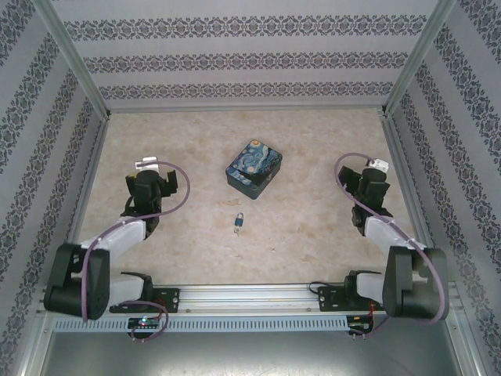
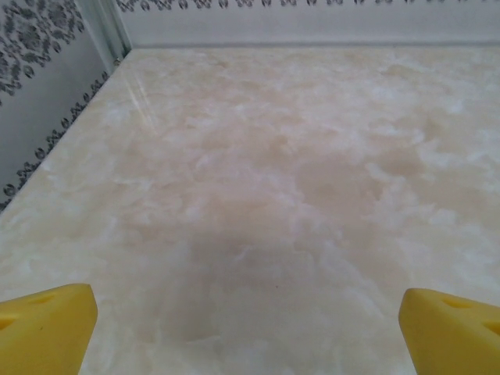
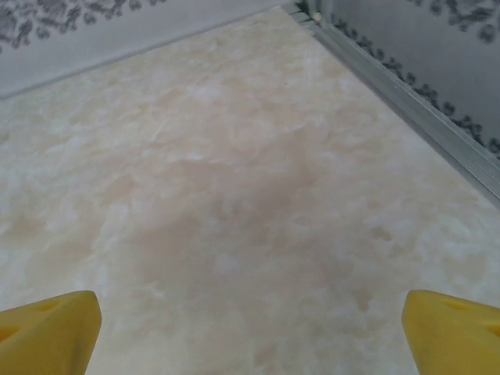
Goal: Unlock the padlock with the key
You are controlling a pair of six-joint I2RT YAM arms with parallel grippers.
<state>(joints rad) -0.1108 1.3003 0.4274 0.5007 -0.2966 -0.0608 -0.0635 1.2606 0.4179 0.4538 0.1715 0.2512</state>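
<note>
The tiny blue-grey padlock (image 1: pixel 239 220) lies on the marble tabletop in the top view, midway between the two arms. A small dark sliver touching its near end may be the key (image 1: pixel 237 230); it is too small to be sure. My left gripper (image 1: pixel 151 170) hovers at the left, far from the padlock. In its wrist view the left gripper (image 2: pixel 250 316) stands open, yellow fingertips (image 2: pixel 47 328) wide apart over bare table. My right gripper (image 1: pixel 373 171) is at the right. The right gripper (image 3: pixel 250 320) is open too, with nothing between its fingertips (image 3: pixel 453 332).
A blue-and-yellow swirl-painted tin (image 1: pixel 254 166) sits just beyond the padlock. Patterned walls with metal rails (image 3: pixel 406 101) enclose the table on three sides. Purple cables (image 1: pixel 182 188) loop off each wrist.
</note>
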